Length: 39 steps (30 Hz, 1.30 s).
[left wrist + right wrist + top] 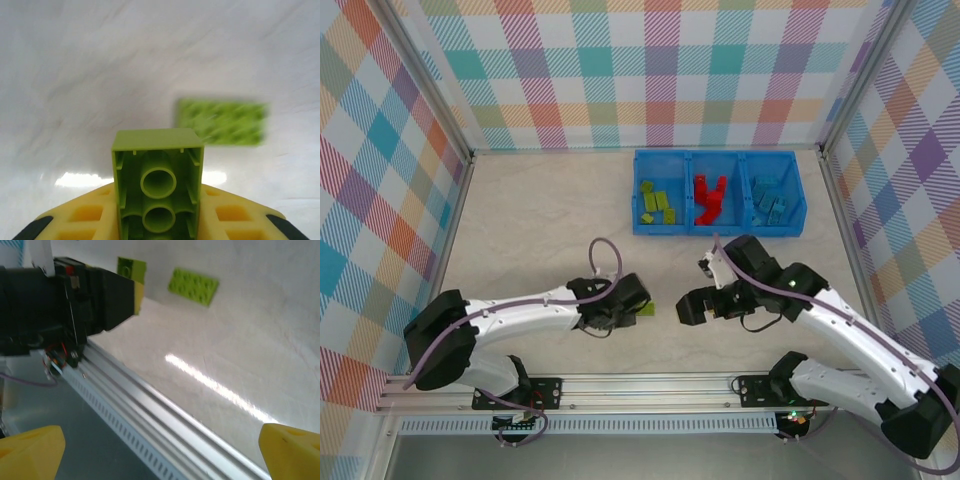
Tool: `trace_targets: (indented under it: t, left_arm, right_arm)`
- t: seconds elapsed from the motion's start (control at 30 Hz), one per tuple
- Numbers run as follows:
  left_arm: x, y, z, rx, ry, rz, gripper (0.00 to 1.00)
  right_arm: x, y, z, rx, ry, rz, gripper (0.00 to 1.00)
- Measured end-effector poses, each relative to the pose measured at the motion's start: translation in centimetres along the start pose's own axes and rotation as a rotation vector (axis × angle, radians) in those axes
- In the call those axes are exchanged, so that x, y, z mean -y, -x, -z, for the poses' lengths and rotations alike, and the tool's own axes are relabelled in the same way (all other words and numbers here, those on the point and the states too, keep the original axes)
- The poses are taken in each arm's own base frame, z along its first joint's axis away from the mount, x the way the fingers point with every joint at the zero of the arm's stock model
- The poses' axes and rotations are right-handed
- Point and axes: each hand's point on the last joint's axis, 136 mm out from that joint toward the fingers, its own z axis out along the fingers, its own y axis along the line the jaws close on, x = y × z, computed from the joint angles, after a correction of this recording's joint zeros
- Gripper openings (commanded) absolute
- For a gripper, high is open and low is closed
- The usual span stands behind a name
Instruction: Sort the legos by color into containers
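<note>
A lime green brick (159, 185) is sitting clenched in the left gripper (632, 305) over the near middle of the bench (540, 230). A second green brick (222, 121) is lying flat just beyond. The blue bin (718, 232) is standing far right. The right gripper (692, 306) is hanging released nearby.

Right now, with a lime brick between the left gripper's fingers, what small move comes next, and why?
Probably lift it toward the bin: the left gripper holds the lime brick, and green bricks lie in its left compartment.
</note>
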Motion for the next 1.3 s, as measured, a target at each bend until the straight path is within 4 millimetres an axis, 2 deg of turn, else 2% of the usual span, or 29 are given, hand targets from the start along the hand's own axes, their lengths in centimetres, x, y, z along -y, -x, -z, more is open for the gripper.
trace_targets:
  t: [0.13,0.23,0.3,0.4,0.5,0.6,0.63,0.8,0.93,1.0,1.07,1.13,1.2,1.3]
  left_arm:
    - [4.1,7.2,1.2,0.14,-0.07,-0.006,0.19]
    - [6.5,12.5,0.7,0.238,-0.084,-0.003,0.19]
    - [7.5,15.2,-0.6,0.27,-0.076,-0.006,0.2]
    - [8.8,18.7,-3.6,0.288,-0.061,-0.009,0.21]
    - [9.7,20.9,-7.0,0.3,-0.045,-0.022,0.26]
    - [9.9,22.0,-9.4,0.301,-0.024,-0.038,0.33]
    - [10.1,22.4,-9.5,0.311,-0.02,-0.045,0.35]
    - [11.3,24.2,-8.2,0.363,-0.038,-0.056,0.58]
    - [11.1,24.2,-7.8,0.37,-0.036,-0.053,0.69]
    - [10.6,23.8,-7.3,0.365,-0.033,-0.053,0.7]
    - [10.3,23.5,-6.3,0.365,-0.041,-0.052,0.71]
    - [10.2,23.4,-4.3,0.376,-0.068,-0.045,0.71]
    - [9.9,23.0,-1.8,0.392,-0.101,-0.03,0.72]
    - [9.5,21.0,2.3,0.41,-0.157,-0.008,0.72]
  right_arm:
    - [-0.1,2.4,1.2,0.171,-0.003,0.008,1.0]
    - [0.0,3.7,1.5,0.255,-0.011,0.001,1.0]
    - [0.2,4.1,1.6,0.286,-0.017,-0.007,1.0]
    - [0.7,4.3,1.4,0.303,-0.03,-0.027,1.0]
    - [1.4,4.0,0.9,0.296,-0.048,-0.054,1.0]
    - [2.0,3.4,0.5,0.287,-0.053,-0.081,1.0]
    - [2.1,3.2,0.5,0.285,-0.054,-0.089,1.0]
    - [2.0,2.9,1.1,0.308,-0.035,-0.106,1.0]
    - [2.0,2.9,1.1,0.311,-0.031,-0.115,1.0]
    - [2.1,2.8,0.8,0.304,-0.035,-0.121,1.0]
    - [2.2,2.9,0.5,0.293,-0.039,-0.125,1.0]
    - [2.3,2.9,0.2,0.283,-0.042,-0.128,1.0]
    - [2.3,3.0,0.0,0.28,-0.044,-0.13,1.0]
    - [2.4,3.2,0.0,0.289,-0.048,-0.128,1.0]
